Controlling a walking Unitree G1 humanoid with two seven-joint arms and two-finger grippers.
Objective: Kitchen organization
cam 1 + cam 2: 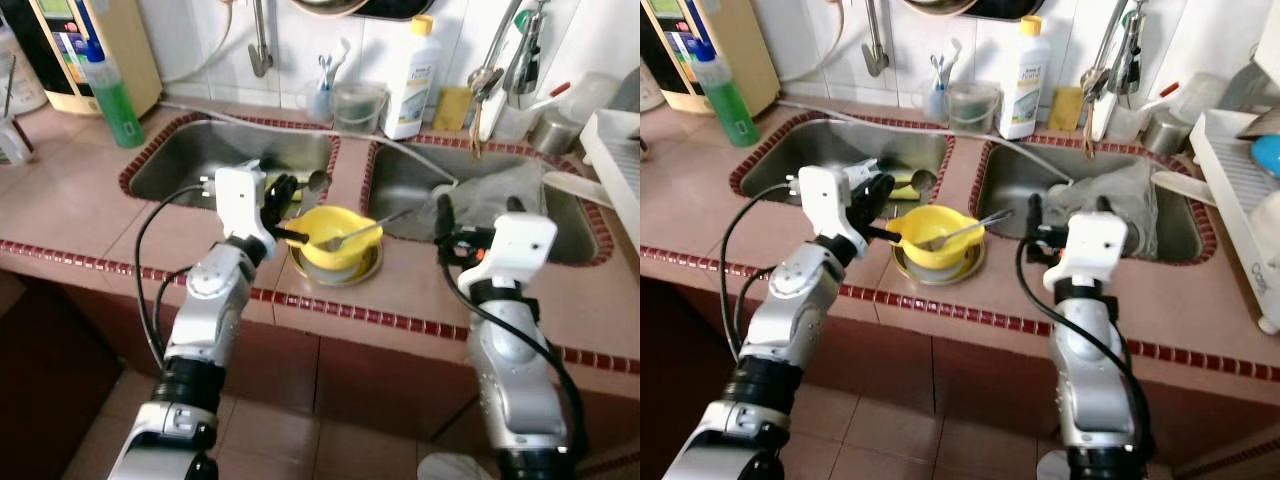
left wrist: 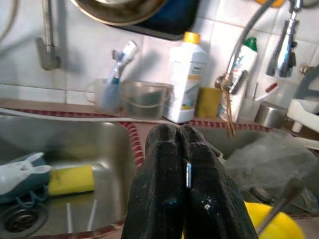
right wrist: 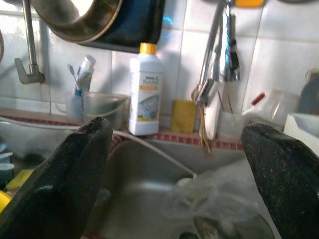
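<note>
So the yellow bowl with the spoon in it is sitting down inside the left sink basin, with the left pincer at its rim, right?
Not quite. The yellow bowl with the spoon in it sits on the tiled counter strip between the two basins, on a metal dish, not down inside the left sink basin. The left eye view shows this. The left pincer is not at its rim either, but up in the air.

Two sinks are sitting in the counter, left [image 1: 190, 165] and right [image 1: 400, 195]. One yellow bowl [image 1: 335, 235] is standing between them with one spoon [image 1: 350, 237] in it. One white bottle [image 1: 412, 80] and one green bottle [image 1: 112, 95] are standing along the back edge.
</note>
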